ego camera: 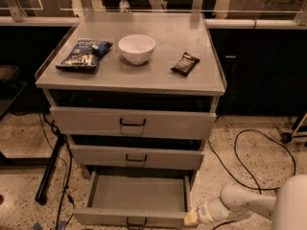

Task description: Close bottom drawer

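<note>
Bottom drawer (136, 194) open. Gripper (192, 218) at front panel's (105, 218) near-right corner, jaws shut. Push straight toward far side; off-centre contact risks skew.

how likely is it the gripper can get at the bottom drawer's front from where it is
Likely yes. The gripper sits low by the right-hand front corner of the bottom drawer, which is pulled well out, and nothing stands between them. Whether it touches the front panel, I cannot tell.
</note>
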